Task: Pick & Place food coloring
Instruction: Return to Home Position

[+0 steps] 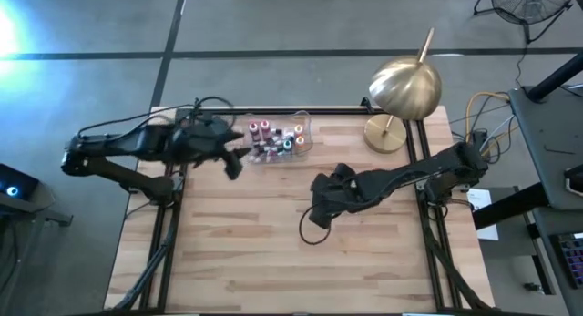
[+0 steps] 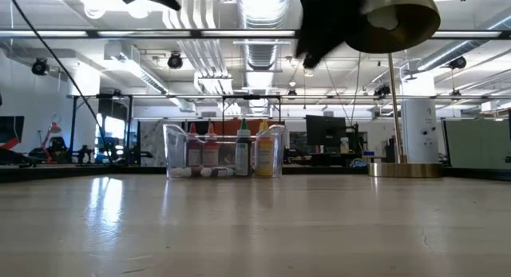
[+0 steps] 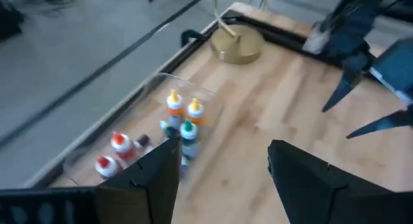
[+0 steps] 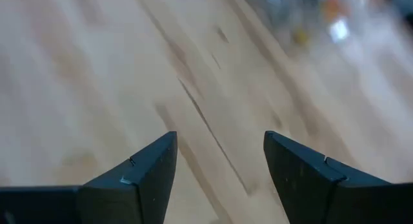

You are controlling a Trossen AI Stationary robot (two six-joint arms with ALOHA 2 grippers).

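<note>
Bottles (image 1: pixel 276 139) in bin (image 1: pixel 306 122), 2 o'clock of left hand (image 1: pixel 234 155), nearer arm; right hand (image 1: pixel 319 209) over desk (image 1: pixel 255 252) centre. Both hands apart, empty.

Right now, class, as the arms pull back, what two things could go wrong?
The left gripper, fingers open, hovers above and just beside the clear bin; a low swing could clip it and topple the upright bottles. The bin sits near the table's back edge, so a nudge might push it off.
</note>
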